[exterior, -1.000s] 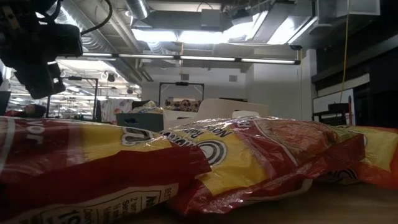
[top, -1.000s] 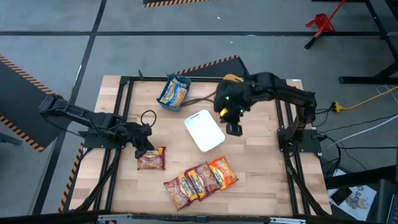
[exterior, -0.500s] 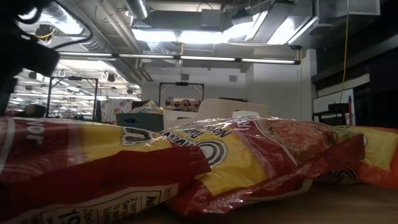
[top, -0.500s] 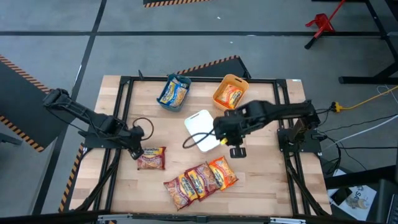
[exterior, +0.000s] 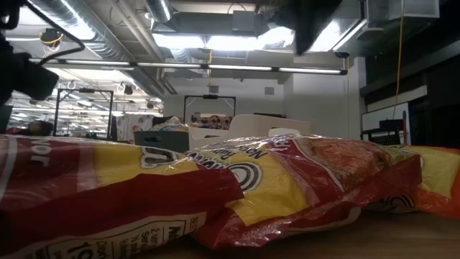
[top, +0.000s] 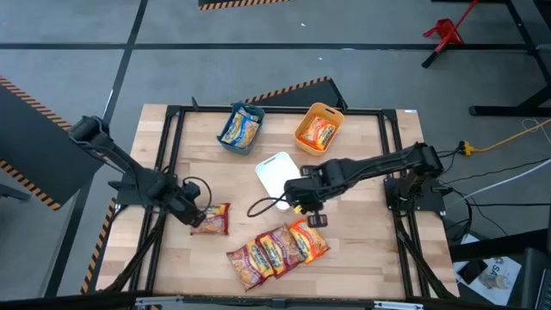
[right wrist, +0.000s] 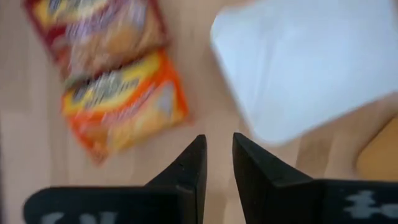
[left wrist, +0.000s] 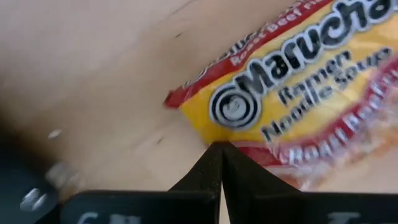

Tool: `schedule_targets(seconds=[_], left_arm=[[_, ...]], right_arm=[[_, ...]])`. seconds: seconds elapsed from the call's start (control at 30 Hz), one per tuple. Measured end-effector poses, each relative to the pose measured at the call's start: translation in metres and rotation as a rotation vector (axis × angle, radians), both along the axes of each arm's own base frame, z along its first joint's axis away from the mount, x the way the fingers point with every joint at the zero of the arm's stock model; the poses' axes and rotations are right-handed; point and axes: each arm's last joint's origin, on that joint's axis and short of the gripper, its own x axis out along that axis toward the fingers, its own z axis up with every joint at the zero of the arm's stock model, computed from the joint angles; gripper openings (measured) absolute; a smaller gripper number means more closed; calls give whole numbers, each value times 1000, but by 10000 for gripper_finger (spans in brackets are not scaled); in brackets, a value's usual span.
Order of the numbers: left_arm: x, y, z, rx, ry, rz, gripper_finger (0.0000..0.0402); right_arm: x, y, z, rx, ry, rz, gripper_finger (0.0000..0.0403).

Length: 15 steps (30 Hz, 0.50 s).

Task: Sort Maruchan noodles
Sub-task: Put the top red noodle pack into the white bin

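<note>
Left claw is shut and empty by a dark red noodle packet; right claw hangs over the loose row.

The left claw [top: 195, 220], jaws shut, is empty at the edge of the dark red packet [top: 212, 219] on the counter [top: 344, 258]. The right claw [top: 315, 220], jaws slightly apart and empty, sits beside the white board [top: 277, 175], above the orange packet [top: 308, 238]. Packets look light, crinkly and slippery; a crimped end seam is likely the safest hold.

Industrial lab, exposed ceiling ducts [exterior: 122, 32], hazard-striped floor tape [top: 34, 99]
</note>
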Motion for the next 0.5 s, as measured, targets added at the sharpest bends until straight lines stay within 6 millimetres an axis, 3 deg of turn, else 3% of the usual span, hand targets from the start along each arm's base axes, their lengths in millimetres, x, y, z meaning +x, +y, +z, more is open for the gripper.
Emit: schedule_targets(seconds=[0.13, 0.33, 0.5], left_arm=[[11, -6, -13, 9, -47, 21, 1], [31, -18, -27, 21, -137, 55, 0], [50, -27, -38, 21, -240, 110, 0]], right_arm=[[20, -7, 0, -5, -197, -5, 62], [55, -22, 9, 137, -566, 24, 63], [62, -32, -1, 250, -628, 66, 101]])
